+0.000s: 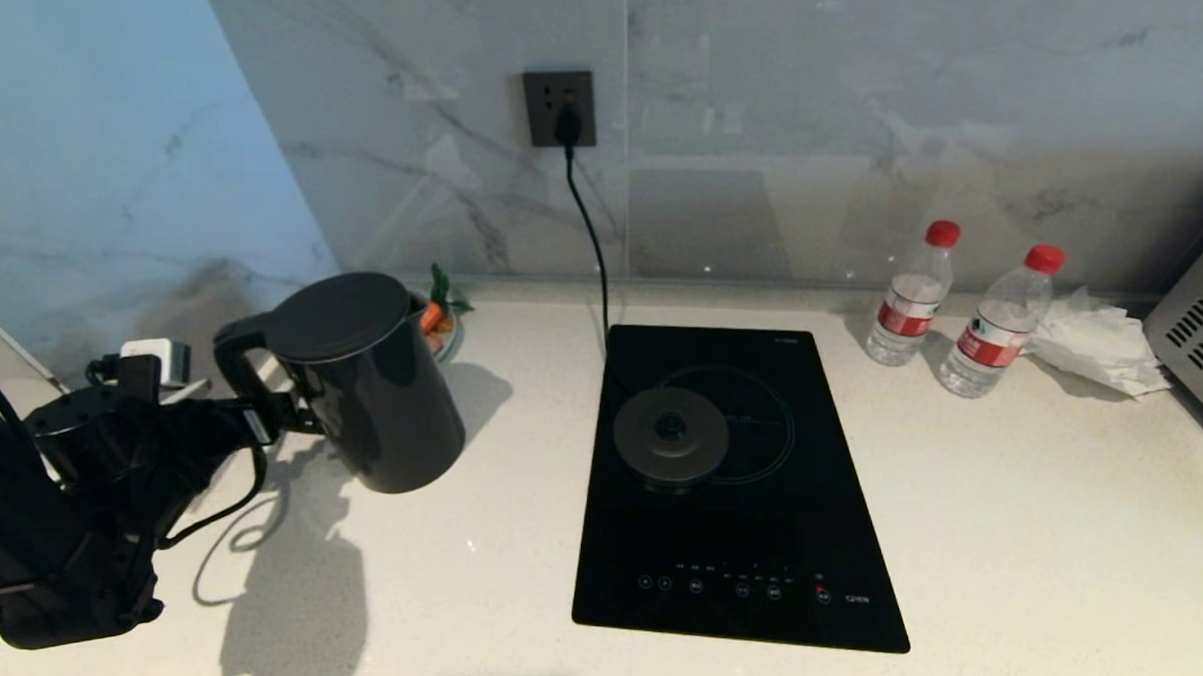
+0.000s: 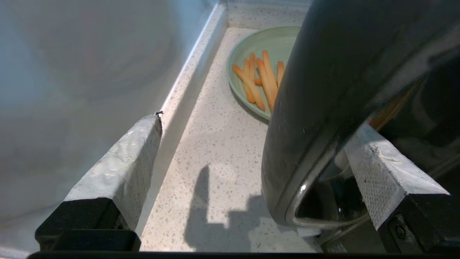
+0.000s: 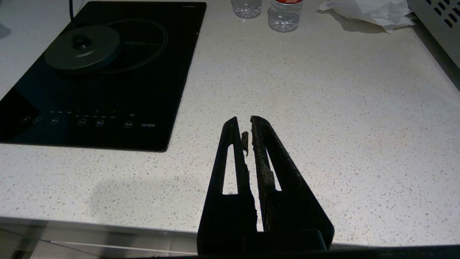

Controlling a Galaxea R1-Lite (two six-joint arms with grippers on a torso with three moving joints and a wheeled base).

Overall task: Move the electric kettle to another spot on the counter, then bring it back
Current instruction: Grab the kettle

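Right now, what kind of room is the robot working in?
Most likely a home kitchen: a speckled stone counter carries a built-in black glass cooktop, an electric kettle stands off its power base, and a plate of carrot sticks sits by the marble wall.

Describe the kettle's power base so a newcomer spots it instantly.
Start at the black cooktop in the middle of the white counter. On its far half lies the power base, a flat round dark-grey disc with a small central knob, sitting partly over the printed ring. A cord runs from that side up to the wall socket; the kettle stands apart on the left.
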